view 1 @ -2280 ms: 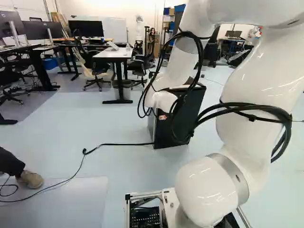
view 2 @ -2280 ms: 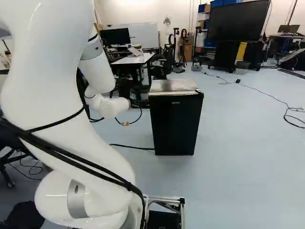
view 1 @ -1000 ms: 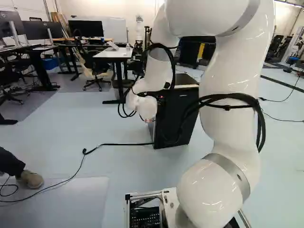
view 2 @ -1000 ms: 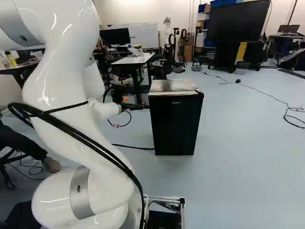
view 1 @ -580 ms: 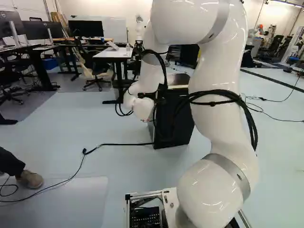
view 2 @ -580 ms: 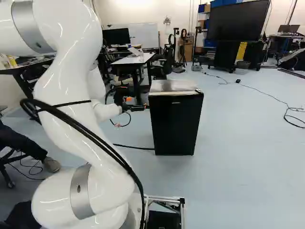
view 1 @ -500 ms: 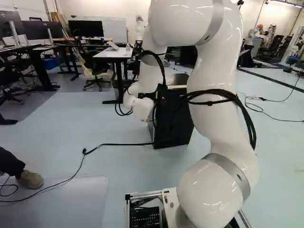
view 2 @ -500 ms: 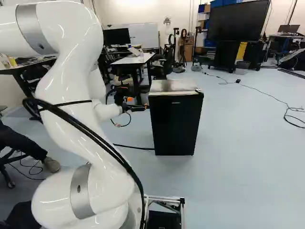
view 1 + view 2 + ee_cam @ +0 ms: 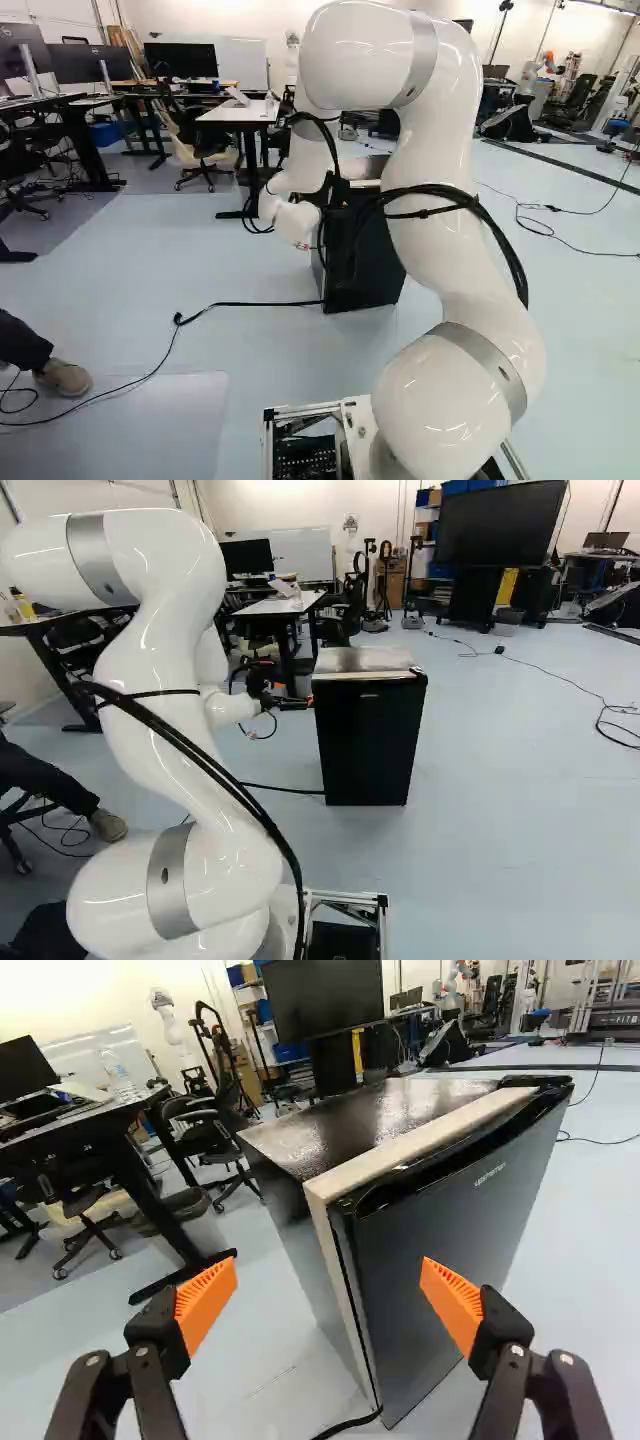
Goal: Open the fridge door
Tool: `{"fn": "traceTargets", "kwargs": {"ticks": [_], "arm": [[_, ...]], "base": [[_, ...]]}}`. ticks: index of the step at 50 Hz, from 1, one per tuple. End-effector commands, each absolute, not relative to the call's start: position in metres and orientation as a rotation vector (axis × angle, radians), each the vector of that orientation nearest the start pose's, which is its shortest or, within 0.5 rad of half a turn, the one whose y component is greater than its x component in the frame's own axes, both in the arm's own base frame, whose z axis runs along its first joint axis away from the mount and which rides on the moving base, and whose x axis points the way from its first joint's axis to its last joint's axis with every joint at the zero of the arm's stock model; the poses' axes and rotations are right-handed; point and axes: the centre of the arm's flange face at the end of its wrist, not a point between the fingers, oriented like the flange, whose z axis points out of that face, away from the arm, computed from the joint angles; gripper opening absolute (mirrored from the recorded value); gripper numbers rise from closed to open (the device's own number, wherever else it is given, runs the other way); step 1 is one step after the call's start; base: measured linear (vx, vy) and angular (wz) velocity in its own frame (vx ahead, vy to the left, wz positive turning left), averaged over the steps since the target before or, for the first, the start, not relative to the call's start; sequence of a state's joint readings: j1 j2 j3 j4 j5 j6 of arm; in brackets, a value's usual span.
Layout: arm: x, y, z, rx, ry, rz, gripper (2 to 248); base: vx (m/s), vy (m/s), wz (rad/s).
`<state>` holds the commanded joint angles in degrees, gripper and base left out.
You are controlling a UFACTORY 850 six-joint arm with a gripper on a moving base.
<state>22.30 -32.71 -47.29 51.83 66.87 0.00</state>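
My gripper (image 9: 306, 702) reaches in beside the near upper part of the fridge (image 9: 370, 1115), its two fingers spread wide with nothing clasped between their orange pads (image 9: 207, 1305). Looking along it, I have the fridge's upright front edge ahead, between the fingers, and one pad stands in front of the black door (image 9: 440, 1250). It may be touching that face, but I can't be sure from here. The door looks shut against its pale rim (image 9: 334, 1235). The fridge stands upright on the floor (image 9: 500, 800), and a black cable (image 9: 350, 1424) lies at its foot. Farther off, past the fridge, I see a desk (image 9: 85, 1118) with a clear bottle (image 9: 117, 1072) on it, an office chair (image 9: 212, 1132) and a big dark screen (image 9: 325, 1000).
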Motion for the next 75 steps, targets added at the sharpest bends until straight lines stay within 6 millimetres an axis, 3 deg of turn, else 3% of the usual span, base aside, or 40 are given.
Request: {"fn": "traceTargets", "kwargs": {"ticks": [24,57,75], "arm": [[0.533,0.131,0.293,-2.431,0.91,-2.046,247],[0.537,0.129,0.26,-2.495,0.952,-2.016,247],[0.539,0.128,0.255,-2.5,0.982,-2.014,247]], "base": [[0.0,0.0,0.0],[0.0,0.0,0.0],[0.0,0.0,0.0]]}}
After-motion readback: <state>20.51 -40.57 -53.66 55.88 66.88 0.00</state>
